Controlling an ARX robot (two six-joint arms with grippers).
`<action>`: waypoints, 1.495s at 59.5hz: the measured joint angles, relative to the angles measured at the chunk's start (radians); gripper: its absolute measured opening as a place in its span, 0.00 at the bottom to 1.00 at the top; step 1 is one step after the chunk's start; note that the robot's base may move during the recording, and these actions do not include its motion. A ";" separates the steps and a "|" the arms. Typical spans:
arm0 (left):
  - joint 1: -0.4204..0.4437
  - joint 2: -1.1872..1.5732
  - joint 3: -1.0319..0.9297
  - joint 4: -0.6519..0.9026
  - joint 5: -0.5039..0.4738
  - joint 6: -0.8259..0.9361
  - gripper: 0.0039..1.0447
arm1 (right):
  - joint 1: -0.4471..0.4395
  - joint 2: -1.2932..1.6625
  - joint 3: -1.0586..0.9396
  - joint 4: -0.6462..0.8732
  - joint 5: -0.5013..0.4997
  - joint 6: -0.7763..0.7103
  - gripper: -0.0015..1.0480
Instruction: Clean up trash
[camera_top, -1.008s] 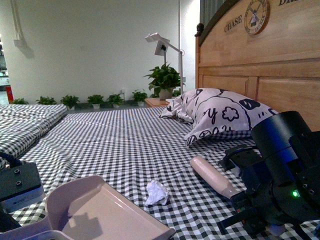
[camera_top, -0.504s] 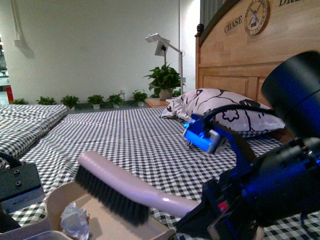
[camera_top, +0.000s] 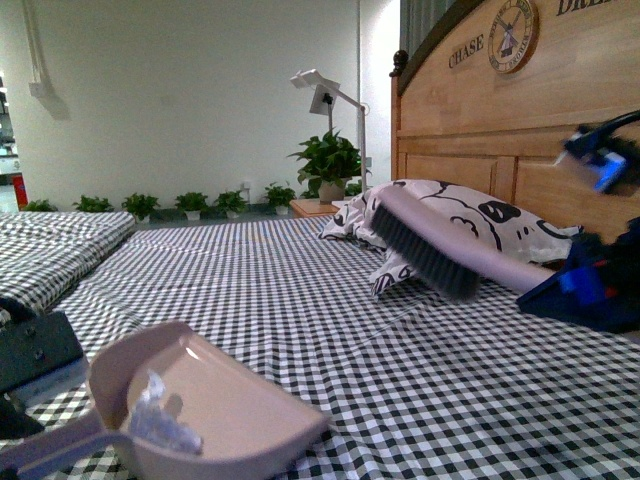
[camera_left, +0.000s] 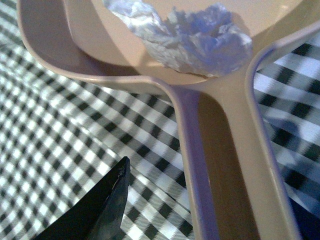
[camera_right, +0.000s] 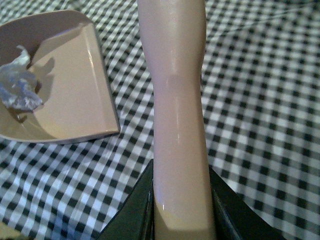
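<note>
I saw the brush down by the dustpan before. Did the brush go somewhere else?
Yes. The brush has gone up and to the right, away from the dustpan; it now shows in front of the pillow, near the headboard.

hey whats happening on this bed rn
A two-armed robot is cleaning up trash on a checkered bed. The crumpled tissue wad lies inside the pink dustpan, which the left arm carries by its handle. The right gripper is shut on the handle of a pink brush, raised above the bed in front of the patterned pillow.
</note>
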 joint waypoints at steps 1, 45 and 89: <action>0.001 -0.004 0.000 0.024 -0.014 -0.032 0.60 | -0.007 -0.008 -0.004 0.001 -0.003 0.007 0.20; -0.160 -0.518 -0.154 0.212 -0.398 -0.444 0.60 | -0.264 -0.645 -0.152 0.076 -0.232 0.583 0.20; -0.252 -0.708 -0.229 0.166 -0.499 -0.499 0.60 | -0.228 -0.803 -0.171 -0.009 -0.175 0.608 0.20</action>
